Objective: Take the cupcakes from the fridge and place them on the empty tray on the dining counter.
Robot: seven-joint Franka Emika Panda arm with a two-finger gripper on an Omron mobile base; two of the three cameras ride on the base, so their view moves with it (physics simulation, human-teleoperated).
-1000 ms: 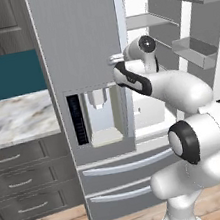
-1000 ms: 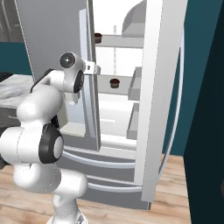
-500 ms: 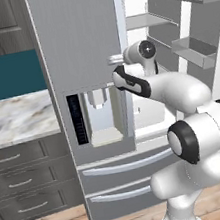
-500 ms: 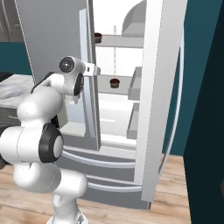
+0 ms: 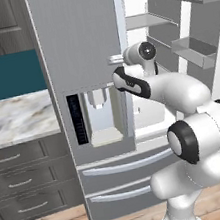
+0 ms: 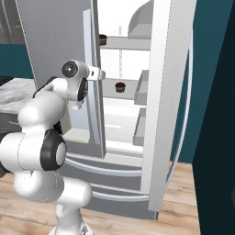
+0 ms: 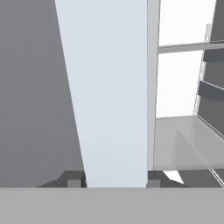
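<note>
The grey steel fridge (image 5: pixel 79 36) stands with only the right upper door swung out and its white inside showing. One cupcake (image 6: pixel 120 86) sits on the middle shelf; the other cupcake (image 6: pixel 103 38) sits on the shelf above, half hidden by the left door (image 6: pixel 55 41). My gripper (image 5: pixel 115 59) is at that door's free edge, about halfway up the upper doors. In the right base view the gripper (image 6: pixel 99 74) touches the edge. In the hand view the gripper (image 7: pixel 113 179) is open, a pale strip of the door between its fingertips (image 7: pixel 74 179). The tray and dining counter are out of view.
The right fridge door (image 6: pixel 170 92) stands wide open, its bins (image 5: pixel 193 50) facing inward. A marble counter (image 5: pixel 12 118) over grey drawers adjoins the fridge on the left. Two bottom fridge drawers (image 5: pixel 119 181) are shut. The floor is wood.
My hand has dropped a little at the left door's edge, and that door has not moved. The cupcakes have not moved.
</note>
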